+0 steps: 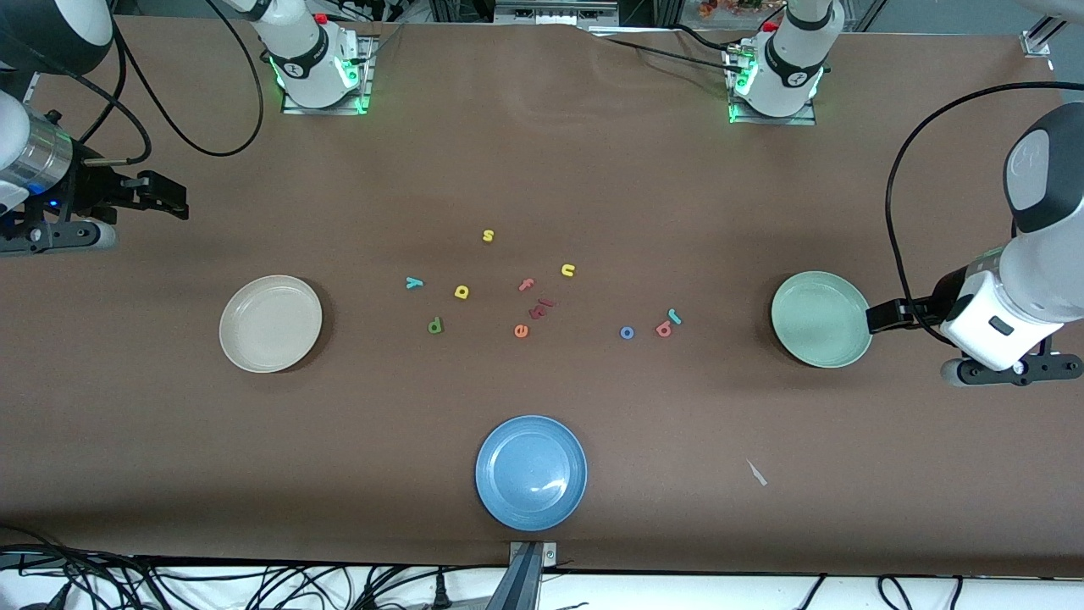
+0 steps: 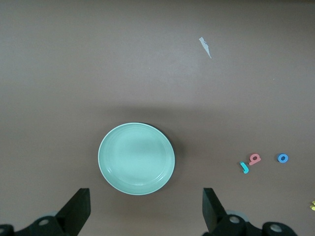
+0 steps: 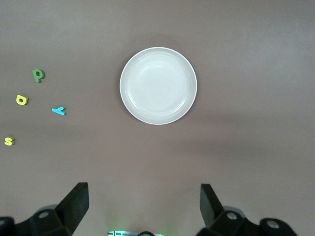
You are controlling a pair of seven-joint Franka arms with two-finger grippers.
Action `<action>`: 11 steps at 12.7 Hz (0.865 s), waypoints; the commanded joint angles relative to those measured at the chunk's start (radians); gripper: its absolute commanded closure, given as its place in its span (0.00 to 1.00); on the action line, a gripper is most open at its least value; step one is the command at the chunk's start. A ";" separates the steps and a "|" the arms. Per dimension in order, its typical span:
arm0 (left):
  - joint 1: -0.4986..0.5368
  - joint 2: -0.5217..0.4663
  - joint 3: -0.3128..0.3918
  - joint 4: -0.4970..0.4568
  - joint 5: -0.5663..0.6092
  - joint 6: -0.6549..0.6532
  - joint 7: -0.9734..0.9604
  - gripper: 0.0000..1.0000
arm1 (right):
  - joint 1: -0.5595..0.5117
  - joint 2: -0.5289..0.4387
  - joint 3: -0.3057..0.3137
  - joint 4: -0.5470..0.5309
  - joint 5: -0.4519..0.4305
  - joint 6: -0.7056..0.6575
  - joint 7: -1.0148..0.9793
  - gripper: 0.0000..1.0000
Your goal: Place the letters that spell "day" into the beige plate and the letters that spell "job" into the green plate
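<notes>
The beige plate (image 1: 270,323) (image 3: 158,85) lies empty toward the right arm's end of the table. The green plate (image 1: 821,318) (image 2: 136,158) lies empty toward the left arm's end. Between them lie the green d (image 1: 435,325) (image 3: 38,74), yellow a (image 1: 461,292) (image 3: 21,100) and teal y (image 1: 413,283) (image 3: 58,110). Closer to the green plate are the teal j (image 1: 674,317) (image 2: 244,167), blue o (image 1: 627,333) (image 2: 282,158) and salmon b (image 1: 664,329) (image 2: 254,159). My left gripper (image 1: 881,316) (image 2: 146,211) hangs open just off the green plate's rim. My right gripper (image 1: 169,196) (image 3: 144,209) hangs open over bare table near the beige plate.
A blue plate (image 1: 531,472) sits nearest the front camera. Other letters lie mid-table: yellow s (image 1: 488,235) (image 3: 9,141), yellow u (image 1: 567,270), red f (image 1: 527,285), orange e (image 1: 521,331), dark red pieces (image 1: 542,307). A white paper scrap (image 1: 756,473) (image 2: 205,46) lies on the brown table.
</notes>
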 commanded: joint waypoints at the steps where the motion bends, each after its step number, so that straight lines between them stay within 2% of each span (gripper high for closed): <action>1: -0.001 -0.006 0.002 0.006 -0.006 0.000 0.001 0.00 | -0.004 0.008 0.001 0.024 0.014 -0.016 0.002 0.00; 8: 0.030 0.008 0.006 -0.026 -0.014 -0.036 -0.002 0.00 | -0.001 0.008 0.002 0.024 0.014 -0.018 0.002 0.00; 11: 0.045 0.049 0.006 -0.040 -0.015 -0.056 -0.060 0.00 | -0.002 0.008 0.002 0.024 0.014 -0.018 0.002 0.00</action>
